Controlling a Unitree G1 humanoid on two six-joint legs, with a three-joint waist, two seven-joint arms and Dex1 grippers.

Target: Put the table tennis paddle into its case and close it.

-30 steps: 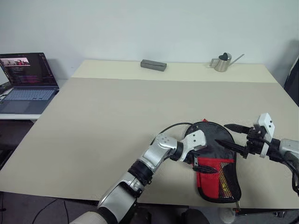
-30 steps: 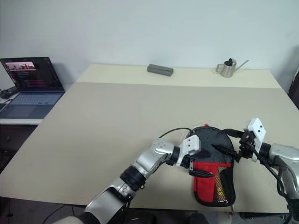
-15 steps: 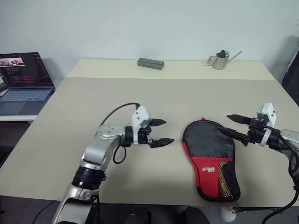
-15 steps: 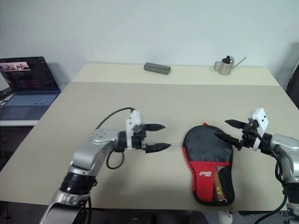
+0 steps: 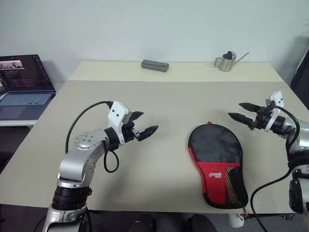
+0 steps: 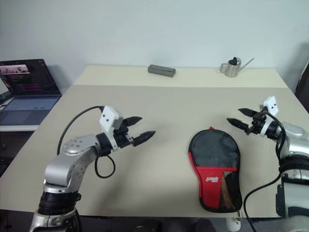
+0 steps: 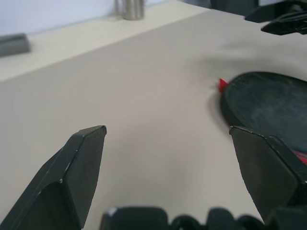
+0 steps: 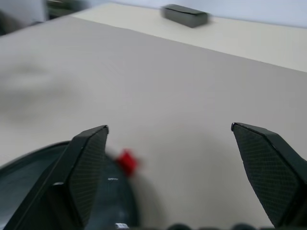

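Case (image 5: 217,162): matt black and red cloth, mesh pocket at the narrow end. Tabletop (image 5: 159,101): smooth, matt beige. Watering can (image 5: 227,62): brushed metal, dull sheen. Gripper fingers (image 7: 72,177): matt black plastic.

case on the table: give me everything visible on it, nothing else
The case is a paddle-shaped fabric pouch lying flat on the table near its front edge, toward the robot's right. Its round end is black and points away from the robot; the narrower end, toward the robot, has a red panel with a white logo and a black mesh pocket beside it. A small red tab sticks out at the round end. It looks closed and flat. Neither end effector touches it; only the table does.
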